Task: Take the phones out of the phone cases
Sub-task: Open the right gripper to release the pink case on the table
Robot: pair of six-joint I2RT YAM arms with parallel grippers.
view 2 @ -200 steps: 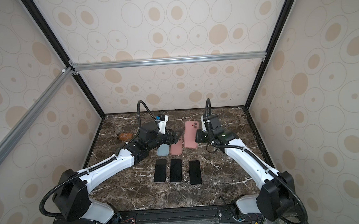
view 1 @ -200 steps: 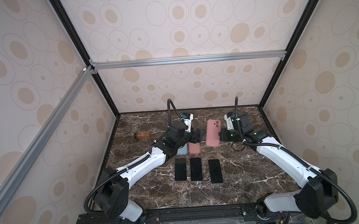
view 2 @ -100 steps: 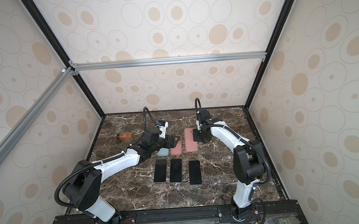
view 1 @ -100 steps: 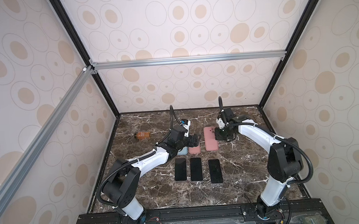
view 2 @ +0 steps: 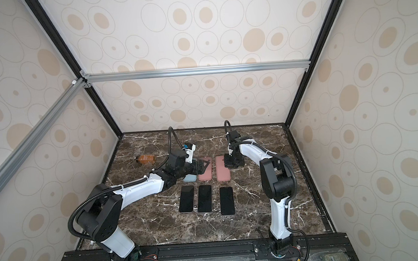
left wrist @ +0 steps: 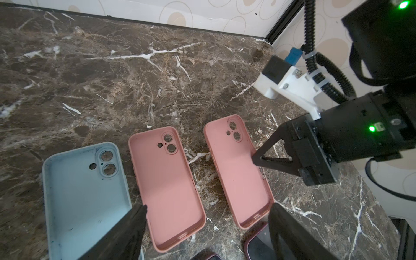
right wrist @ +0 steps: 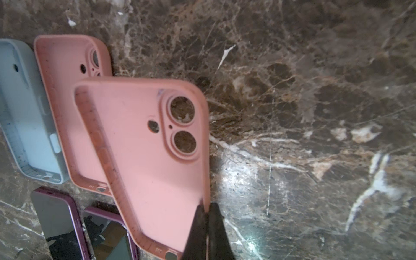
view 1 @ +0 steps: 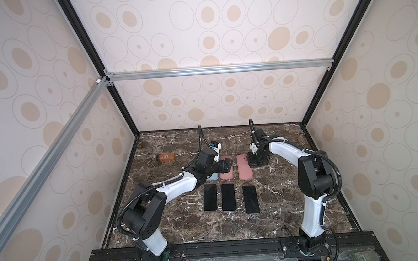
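Three phone cases lie in a row with nothing in them: light blue [left wrist: 85,191], pink [left wrist: 166,180] and a second pink case [right wrist: 144,144]. My right gripper [right wrist: 206,207] is shut on the long side wall of that second pink case [view 1: 244,170], which is low at the table beside the other pink one [view 1: 226,173]. My left gripper [left wrist: 208,206] hovers open over the near ends of the two pink cases, holding nothing. In both top views three bare phones [view 1: 210,197] [view 1: 228,197] [view 1: 251,199] lie screen up in front of the cases.
An amber bottle [view 1: 165,158] lies on its side at the back left of the marble table [view 1: 282,206]. The enclosure walls and black frame posts close in the back and sides. The left arm covers part of the light blue case [view 2: 189,178].
The right gripper has brought the pink case down from a raised, tilted hold to the table beside the other pink case. The left gripper has come down and opened slightly wider.
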